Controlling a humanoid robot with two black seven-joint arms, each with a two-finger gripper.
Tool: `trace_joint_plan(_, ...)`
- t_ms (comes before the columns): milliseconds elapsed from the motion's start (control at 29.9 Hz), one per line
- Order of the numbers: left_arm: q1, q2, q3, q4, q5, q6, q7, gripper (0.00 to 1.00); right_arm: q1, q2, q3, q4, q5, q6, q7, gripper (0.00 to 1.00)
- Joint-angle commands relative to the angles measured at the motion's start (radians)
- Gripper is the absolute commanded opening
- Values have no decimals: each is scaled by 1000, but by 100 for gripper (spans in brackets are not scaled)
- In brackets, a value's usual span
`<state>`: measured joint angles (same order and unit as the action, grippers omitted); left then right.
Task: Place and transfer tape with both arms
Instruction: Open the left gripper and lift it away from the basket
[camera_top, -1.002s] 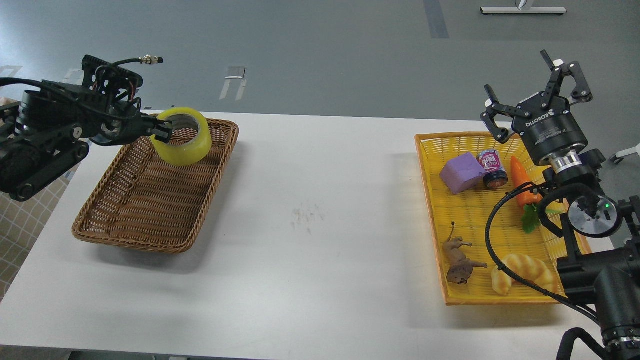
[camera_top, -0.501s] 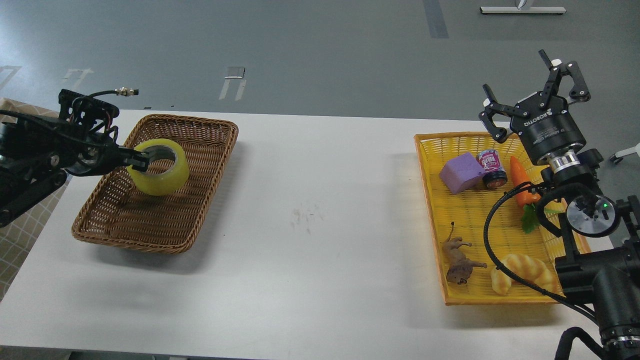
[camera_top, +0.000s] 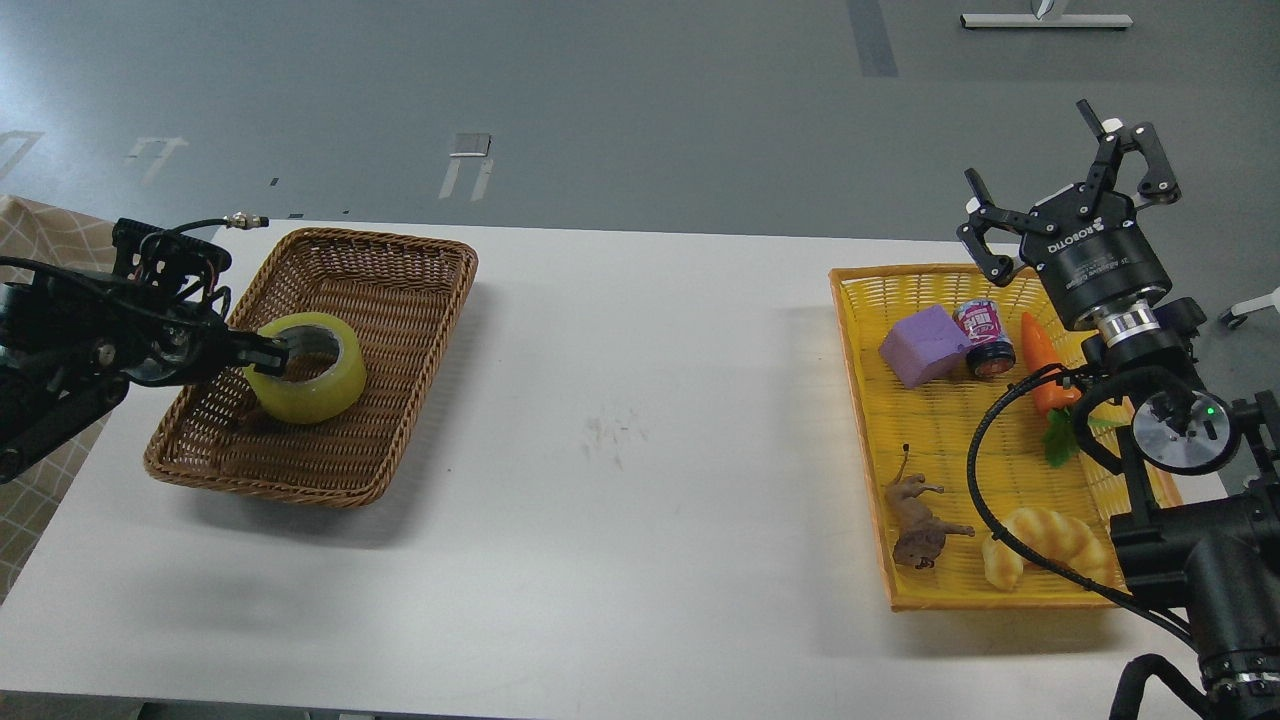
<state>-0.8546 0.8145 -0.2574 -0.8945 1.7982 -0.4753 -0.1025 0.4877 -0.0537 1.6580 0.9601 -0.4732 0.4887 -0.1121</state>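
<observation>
The tape (camera_top: 305, 382), a wide yellow roll with a grey-white core, sits low inside the brown wicker basket (camera_top: 400, 300) at the table's left. My left gripper (camera_top: 268, 352) comes in from the left and is shut on the roll's near wall, one finger inside the core. Whether the roll rests on the basket floor I cannot tell. My right gripper (camera_top: 1048, 198) is open and empty, raised above the far end of the yellow basket (camera_top: 858, 330) at the right.
The yellow basket holds a purple block (camera_top: 922, 345), a small jar (camera_top: 986, 338), a toy carrot (camera_top: 1045, 380), a toy lion (camera_top: 920, 522) and a bread toy (camera_top: 1045, 545). The white table (camera_top: 620, 450) lies between the two baskets.
My left gripper has carried the tape down and toward me, from above the brown basket's far rim to low inside it. The right arm has barely moved.
</observation>
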Motion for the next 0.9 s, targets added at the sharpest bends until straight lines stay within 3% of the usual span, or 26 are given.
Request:
trace_joint_plan(0,0,0,-2,0,-25,14,15,60,0,0,0,-1,1,0,0,100)
trace_joint_plan(100,2,2,0,-1,-101,26,23,66,0,0,0,-3,-1,0,0,100)
trace_joint_plan(468,-49,41,-19,-18,-291,26,18,72,-1,0,-1,-4,-1,0,0,100)
trace_joint_plan(668,-178,49,-33,-20,-686,26,-37,74,-3,0,-1,5,1,0,0,100)
trace_joint_plan(869,-250,23,-91,-23,-1081,15,-94,86,12,-2,-1,5,-1,0,-1,100)
